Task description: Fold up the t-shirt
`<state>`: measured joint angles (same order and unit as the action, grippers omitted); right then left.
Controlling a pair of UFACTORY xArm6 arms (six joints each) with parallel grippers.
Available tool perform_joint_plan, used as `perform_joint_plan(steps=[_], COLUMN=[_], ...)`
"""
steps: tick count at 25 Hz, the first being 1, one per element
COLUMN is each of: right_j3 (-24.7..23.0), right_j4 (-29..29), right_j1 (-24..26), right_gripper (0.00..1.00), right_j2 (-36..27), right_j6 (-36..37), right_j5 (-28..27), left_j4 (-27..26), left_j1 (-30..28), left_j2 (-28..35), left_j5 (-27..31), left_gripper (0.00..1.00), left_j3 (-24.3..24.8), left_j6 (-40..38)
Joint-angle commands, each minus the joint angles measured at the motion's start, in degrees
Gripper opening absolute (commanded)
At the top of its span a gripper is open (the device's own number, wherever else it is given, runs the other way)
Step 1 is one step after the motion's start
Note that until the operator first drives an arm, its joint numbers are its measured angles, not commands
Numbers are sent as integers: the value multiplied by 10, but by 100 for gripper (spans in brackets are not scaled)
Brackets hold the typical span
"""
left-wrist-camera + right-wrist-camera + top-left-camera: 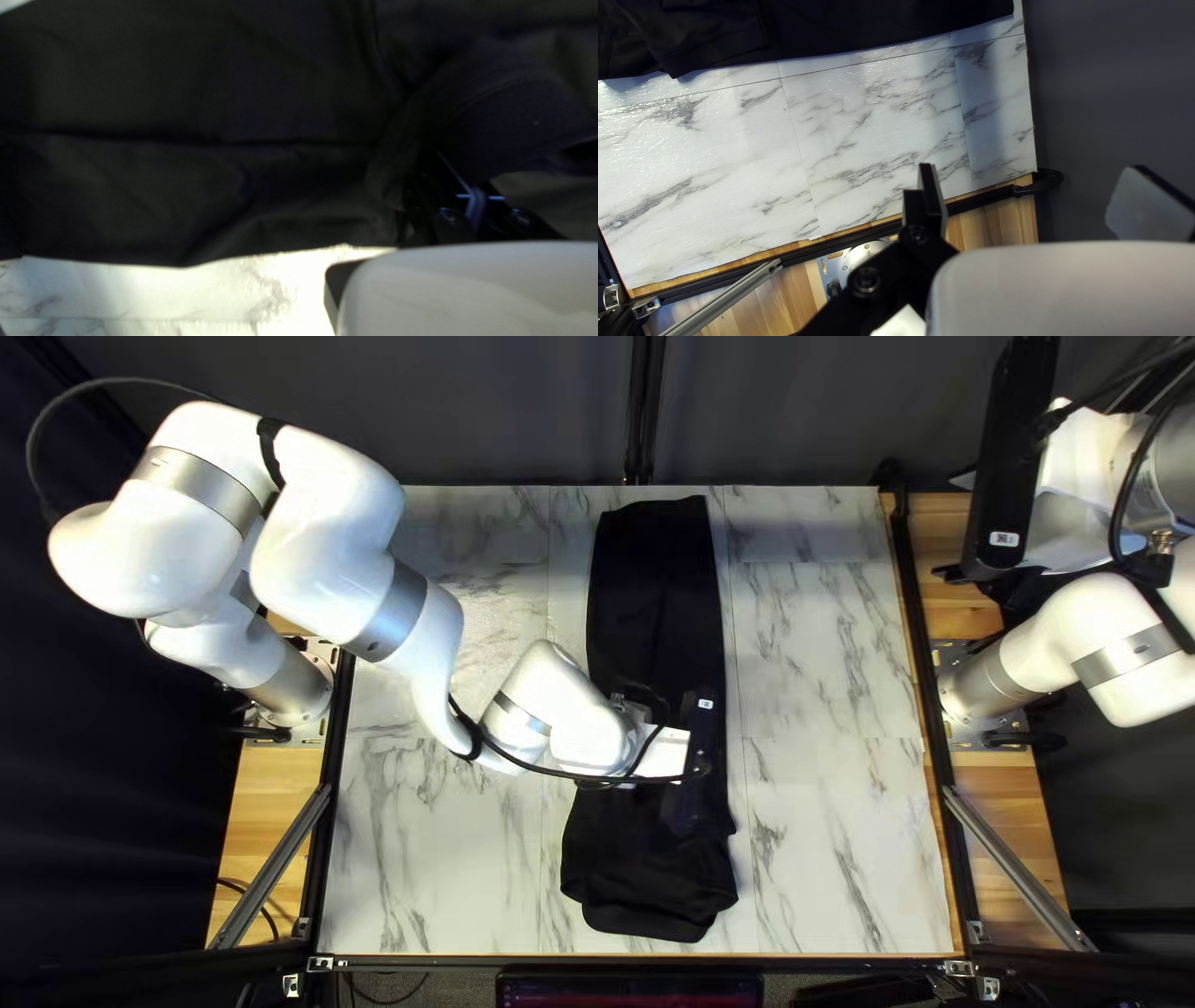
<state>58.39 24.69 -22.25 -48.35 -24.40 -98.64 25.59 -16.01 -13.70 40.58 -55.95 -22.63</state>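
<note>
While we pinch the black t-shirt (654, 604) with left pincer (456, 174), likely for folding, released right pincer (1033, 171) leaves room.

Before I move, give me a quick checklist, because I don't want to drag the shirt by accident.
1. Right gripper open: ok.
2. Right gripper clear of the shirt: ok.
3. Left gripper clear of the shirt: not ok, it is down at the cloth.
4. Left gripper's hold on the cloth: cannot tell.
5. Shirt's near end flat: not ok, bunched.
6. Both shirt ends on the table: ok.
</note>
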Motion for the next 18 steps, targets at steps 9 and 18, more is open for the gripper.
perform_joint_plan(steps=[9,18], right_j3=[0,0], right_j4=[0,0], right_j1=[0,0], right_gripper=[100,100], right_j2=[0,0], right_j6=[0,0], right_j5=[0,0], left_j4=[71,81], left_j1=[-35,-79], left_j2=[-83,-83], left_j5=[54,114], left_gripper=[15,100], left_j3=[-81,-97], left_j6=[-50,-129])
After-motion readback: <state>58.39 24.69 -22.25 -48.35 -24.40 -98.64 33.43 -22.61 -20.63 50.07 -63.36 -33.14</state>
